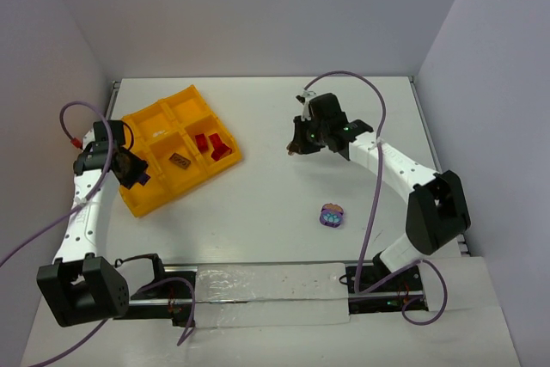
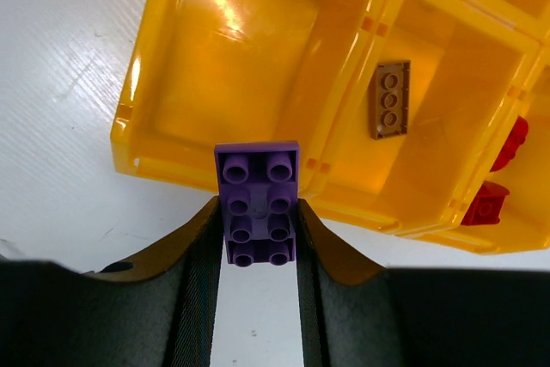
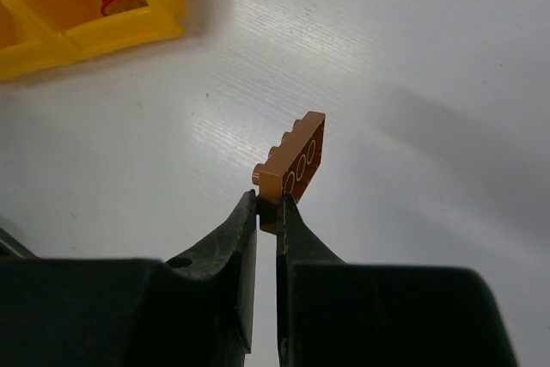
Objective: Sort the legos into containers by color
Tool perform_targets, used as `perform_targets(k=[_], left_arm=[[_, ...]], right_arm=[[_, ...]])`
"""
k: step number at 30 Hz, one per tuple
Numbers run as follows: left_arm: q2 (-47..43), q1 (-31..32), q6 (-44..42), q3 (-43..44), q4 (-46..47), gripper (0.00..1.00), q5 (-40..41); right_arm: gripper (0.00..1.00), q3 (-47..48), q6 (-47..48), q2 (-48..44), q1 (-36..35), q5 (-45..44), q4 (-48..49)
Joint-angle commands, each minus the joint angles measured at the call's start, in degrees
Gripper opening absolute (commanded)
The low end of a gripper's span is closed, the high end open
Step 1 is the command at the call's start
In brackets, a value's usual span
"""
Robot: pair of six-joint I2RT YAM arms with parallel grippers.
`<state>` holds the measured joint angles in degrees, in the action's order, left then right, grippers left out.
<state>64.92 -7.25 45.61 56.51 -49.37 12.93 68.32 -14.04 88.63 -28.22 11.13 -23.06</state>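
Nearest the arm bases, a small purple cluster [image 1: 332, 216] with pale blue and pinkish bits sits alone on the smooth white counter [image 1: 258, 109]. Farther in on the left, the left gripper [image 2: 256, 217] is partly open, its dark fingers pinching the long sides of a flat purple plate [image 2: 257, 199] with two rows of round studs. The plate's far end lies over the near wall of the tray [image 2: 163, 161], a glossy yellow-orange translucent plastic grid of square cells. The cell just beyond the plate is bare. The next cell holds a brown three-stud plate [image 2: 389, 99], and the cell past that holds two red bricks [image 1: 202, 142] [image 1: 222, 148]. Across the counter, well apart from the tray, the right gripper [image 3: 266, 211] is clamped on the corner of a thin orange-brown plate [image 3: 296, 161], held tilted on edge above the counter.
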Motion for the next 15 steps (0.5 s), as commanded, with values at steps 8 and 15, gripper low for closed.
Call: perform_targets(k=[8, 15], left_arm=[[-2.4, -0.4, 1.7, 4.7, -4.5, 0.00, 5.9], [0.9, -0.7, 0.3, 7.0, -7.7, 0.00, 8.4]], right_arm=[[0.00, -7.0, 8.8, -6.5, -2.3, -5.5, 8.3], [0.00, -6.6, 10.0, -5.4, -3.2, -6.9, 8.2]])
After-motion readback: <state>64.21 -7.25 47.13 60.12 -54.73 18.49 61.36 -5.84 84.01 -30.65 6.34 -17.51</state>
